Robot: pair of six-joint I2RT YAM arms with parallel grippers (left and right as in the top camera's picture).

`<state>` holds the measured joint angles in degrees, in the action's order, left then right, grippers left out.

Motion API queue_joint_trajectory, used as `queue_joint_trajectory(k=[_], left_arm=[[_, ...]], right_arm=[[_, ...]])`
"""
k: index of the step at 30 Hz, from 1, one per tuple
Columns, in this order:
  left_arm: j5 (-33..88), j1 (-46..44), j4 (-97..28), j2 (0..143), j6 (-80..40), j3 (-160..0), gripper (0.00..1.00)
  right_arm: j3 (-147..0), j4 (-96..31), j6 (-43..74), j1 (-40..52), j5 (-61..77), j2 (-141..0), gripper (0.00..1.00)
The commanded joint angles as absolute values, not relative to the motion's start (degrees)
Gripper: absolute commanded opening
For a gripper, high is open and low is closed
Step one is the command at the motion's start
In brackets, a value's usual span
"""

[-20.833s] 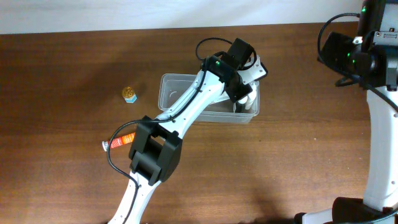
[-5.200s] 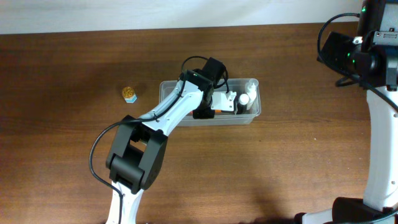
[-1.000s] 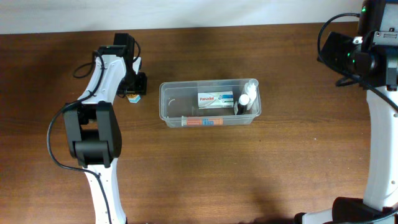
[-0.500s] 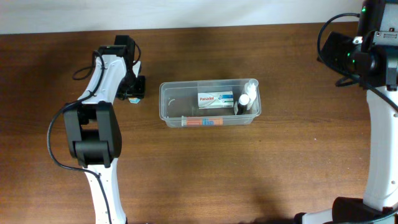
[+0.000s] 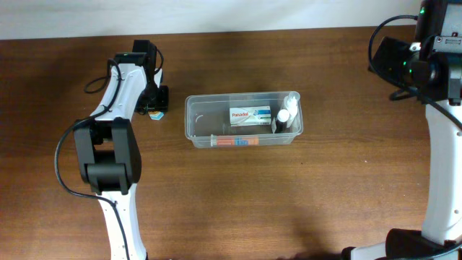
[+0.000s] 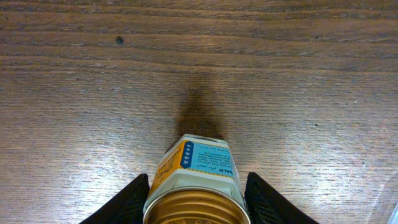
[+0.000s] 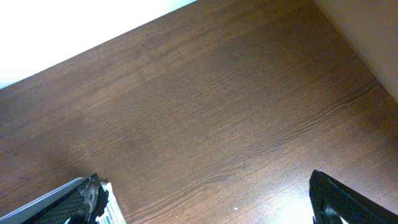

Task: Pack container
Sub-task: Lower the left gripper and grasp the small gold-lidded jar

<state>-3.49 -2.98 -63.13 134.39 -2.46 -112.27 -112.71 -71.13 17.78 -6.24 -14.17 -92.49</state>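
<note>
The clear plastic container point(image 5: 190, 123) stands mid-table and holds a white box point(image 5: 250, 115), white bottles point(image 5: 287, 114) and an orange tube point(image 5: 234, 141). A small balm jar with a gold lid and a blue and yellow label point(image 6: 194, 186) stands on the table left of the container. In the overhead view only its blue edge point(image 5: 154, 114) shows under the gripper. My left gripper point(image 6: 194, 208) is part open around the jar, with a black finger point(image 6: 127, 202) at each side. My right gripper point(image 7: 214, 205) is wide open and empty, high at the table's right side.
The right arm point(image 5: 419, 65) stands at the far right, over bare wood. The table's back edge meets a white wall behind the left arm. A corner of something white point(image 7: 112, 210) shows by the right gripper's left finger.
Earlier my left gripper was inside the container with items. It has since moved left to the balm jar. Over the last second it shifted only slightly around the jar. The right arm has not moved.
</note>
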Motion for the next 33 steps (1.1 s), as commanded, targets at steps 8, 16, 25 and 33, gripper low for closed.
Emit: queue_joint_trajectory(k=[8,16,25,33], left_arm=[[-3.92,-2.74,-61.65,135.06,-5.21,-110.43,0.49],[-3.92,-2.74,-60.07,135.06,-5.8,-108.86,0.4],[-3.92,-2.74,-60.07,135.04,-5.78,-108.9,0.27],[-3.9,-2.83,-65.23,134.98,-5.76,-114.43,0.27]], right_arm=[[-113.54,-71.0,17.82,-6.46,-15.29,-92.53,0.98],[-113.54,-71.0,17.82,-6.46,-15.29,-92.53,0.98],[-113.54,-71.02,17.82,-6.46,-15.29,-92.53,0.98],[-113.54,-71.0,17.82,-6.46,-15.27,-92.53,0.98]])
